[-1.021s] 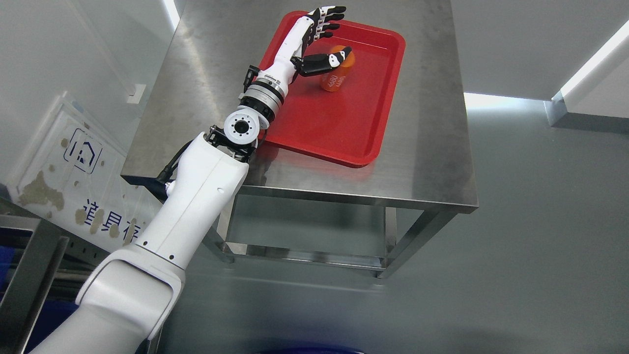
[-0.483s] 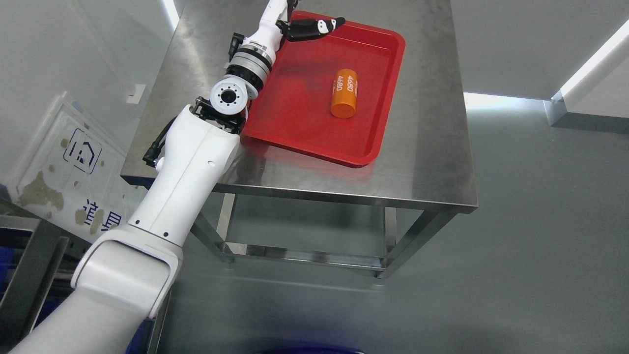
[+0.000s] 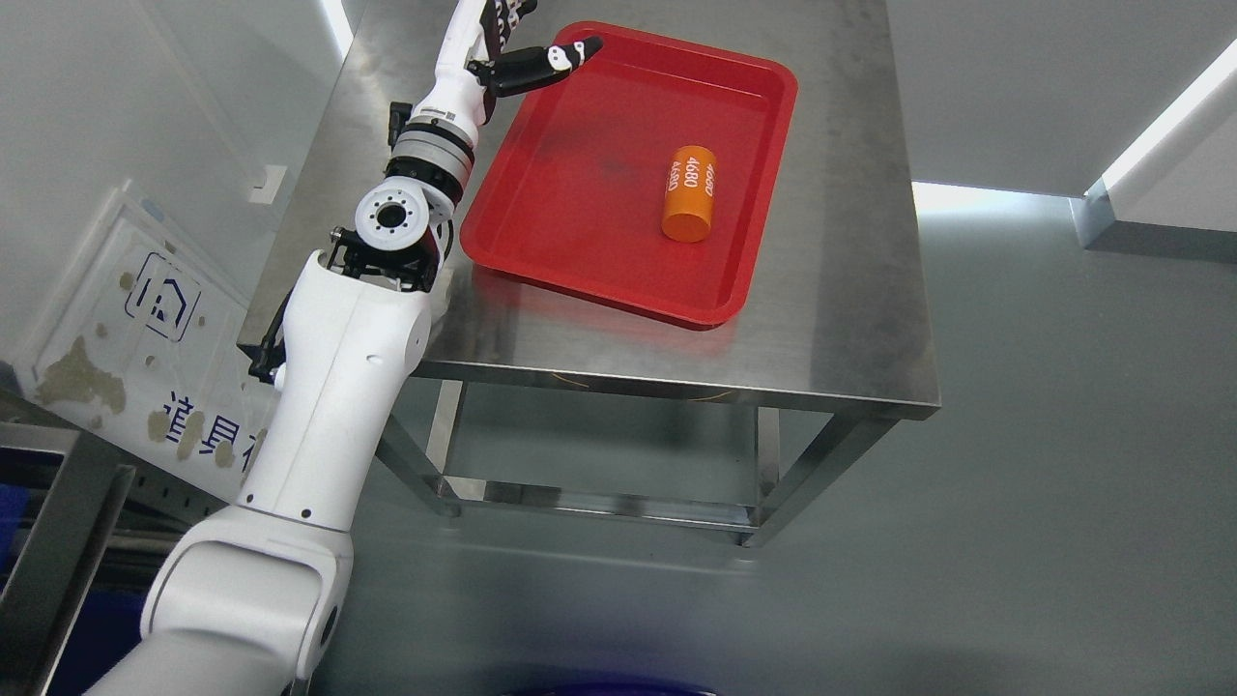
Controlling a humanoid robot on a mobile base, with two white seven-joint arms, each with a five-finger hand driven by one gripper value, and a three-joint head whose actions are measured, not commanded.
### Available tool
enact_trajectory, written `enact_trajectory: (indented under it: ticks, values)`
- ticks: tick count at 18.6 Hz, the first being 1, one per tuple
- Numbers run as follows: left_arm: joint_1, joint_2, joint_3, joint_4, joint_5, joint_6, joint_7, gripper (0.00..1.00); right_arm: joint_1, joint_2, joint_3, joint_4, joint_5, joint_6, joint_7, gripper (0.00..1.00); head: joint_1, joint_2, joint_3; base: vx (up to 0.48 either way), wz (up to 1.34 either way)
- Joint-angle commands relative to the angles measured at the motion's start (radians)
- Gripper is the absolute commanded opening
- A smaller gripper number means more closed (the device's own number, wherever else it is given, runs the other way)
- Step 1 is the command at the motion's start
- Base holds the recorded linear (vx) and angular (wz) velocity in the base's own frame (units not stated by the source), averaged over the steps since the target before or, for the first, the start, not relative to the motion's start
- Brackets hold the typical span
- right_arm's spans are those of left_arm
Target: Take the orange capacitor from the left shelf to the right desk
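Pulling back past the tray's [image 3: 744,145] far-left corner, left hand [image 3: 503,43] is spreading empty fingers; orange capacitor [image 3: 690,192] is lying delivered near its right edge.

white signboard [image 3: 145,338] against wall

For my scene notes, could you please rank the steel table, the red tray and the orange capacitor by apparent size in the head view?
1. Steel table, largest.
2. Red tray, lying on the table.
3. Orange capacitor, lying in the tray, smallest.
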Motion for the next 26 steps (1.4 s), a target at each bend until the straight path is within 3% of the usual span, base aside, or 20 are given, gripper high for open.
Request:
enact_trajectory:
  ticks: [1, 6, 13, 26]
  values:
    - [0.109, 0.017, 0.159, -0.419, 0.001, 0.115, 0.003, 0.98, -0.002, -0.017, -0.011, -0.034, 0.005, -0.001, -0.001, 1.0, 0.0, 0.0, 0.0, 0.0, 0.0]
    - [0.129, 0.031, 0.159, -0.456, 0.001, 0.117, 0.001, 0.99, -0.002, -0.017, -0.011, -0.034, 0.005, -0.001, 0.001, 1.0, 0.0, 0.0, 0.0, 0.0, 0.0]
    - [0.329, 0.017, 0.135, -0.456, -0.002, -0.047, 0.016, 1.0, -0.002, -0.017, -0.011, -0.034, 0.005, -0.001, 0.001, 1.0, 0.0, 0.0, 0.0, 0.0, 0.0]
    - [0.361, 0.017, 0.139, -0.456, -0.004, -0.05, 0.015, 1.0, -0.002, -0.017, -0.011, -0.034, 0.005, -0.001, 0.001, 1.0, 0.0, 0.0, 0.0, 0.0, 0.0]
